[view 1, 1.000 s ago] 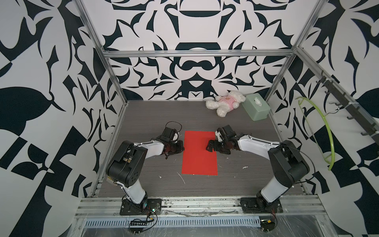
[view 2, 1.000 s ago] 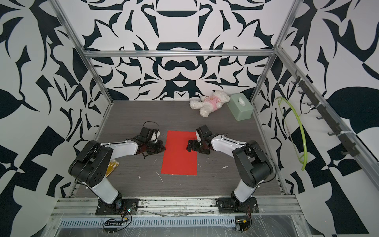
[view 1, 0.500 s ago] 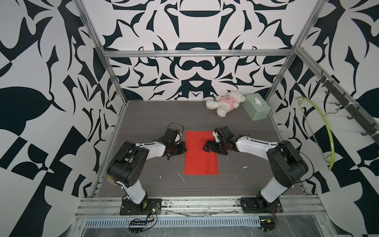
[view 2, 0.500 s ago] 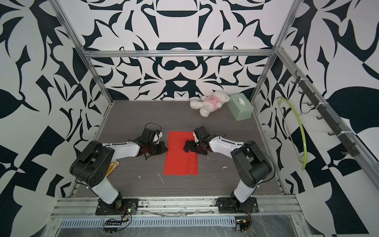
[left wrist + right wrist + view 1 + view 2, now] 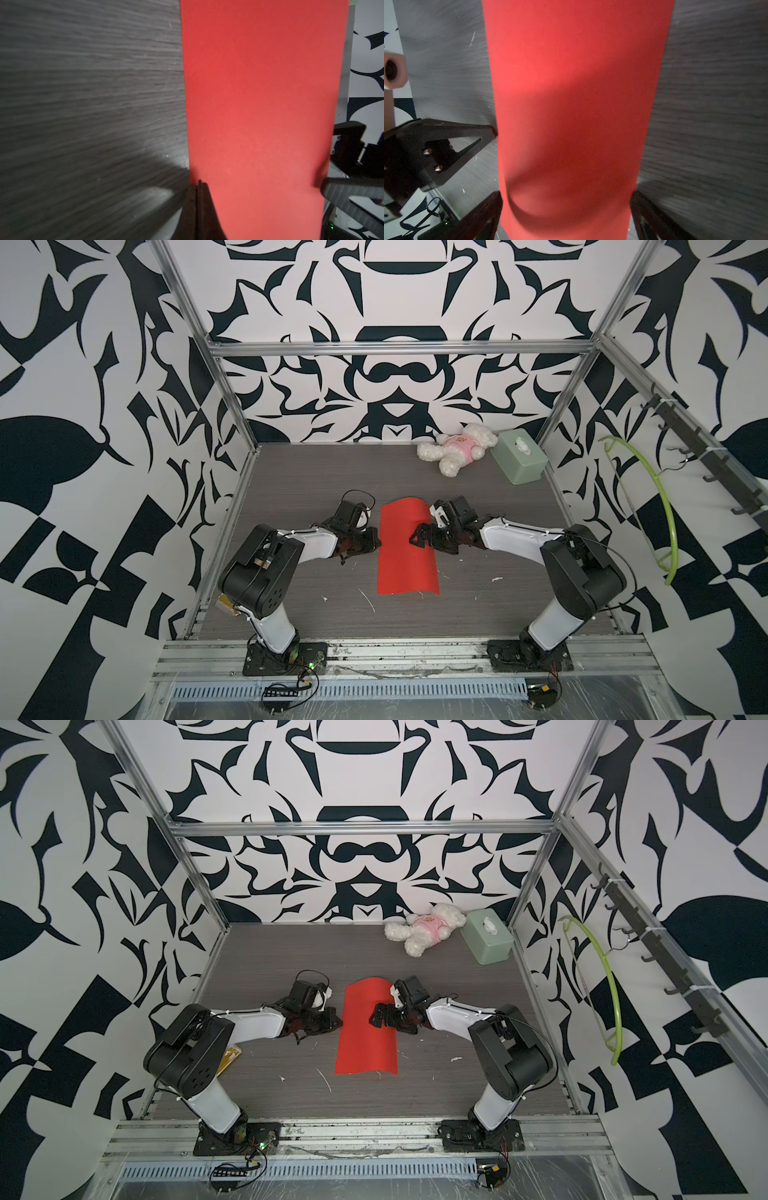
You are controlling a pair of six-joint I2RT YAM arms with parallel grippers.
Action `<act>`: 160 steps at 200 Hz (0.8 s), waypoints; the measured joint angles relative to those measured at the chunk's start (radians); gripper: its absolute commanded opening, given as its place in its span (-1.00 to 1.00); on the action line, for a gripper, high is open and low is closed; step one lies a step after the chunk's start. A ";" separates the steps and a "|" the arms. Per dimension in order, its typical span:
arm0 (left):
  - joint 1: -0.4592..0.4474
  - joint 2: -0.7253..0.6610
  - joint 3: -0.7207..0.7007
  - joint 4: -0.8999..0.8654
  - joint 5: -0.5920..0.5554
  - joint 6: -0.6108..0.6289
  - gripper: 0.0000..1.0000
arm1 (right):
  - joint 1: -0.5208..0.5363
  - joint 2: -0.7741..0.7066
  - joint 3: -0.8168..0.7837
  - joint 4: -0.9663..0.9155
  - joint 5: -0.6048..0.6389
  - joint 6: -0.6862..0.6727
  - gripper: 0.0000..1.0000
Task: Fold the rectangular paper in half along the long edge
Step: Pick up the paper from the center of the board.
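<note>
Thin bright red rectangular paper sheet (image 5: pixel 405 549) sits mid grey wood-grain table (image 5: pixel 299 481), long edges running away from robot bases. Not flat: right half bowed up in hump, no crease visible. Left gripper (image 5: pixel 375 542) jaws closed, tip against left long edge; grip on sheet unclear. Right gripper (image 5: pixel 417 536) jaws spread wide over raised right side, clamping nothing. Judgement: fold barely begun; carrying right edge across, aligning, creasing all left.
</note>
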 measured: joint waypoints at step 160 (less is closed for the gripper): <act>-0.038 0.052 0.018 0.087 0.018 -0.044 -1.00 | 0.000 -0.019 -0.091 0.192 -0.056 0.102 0.97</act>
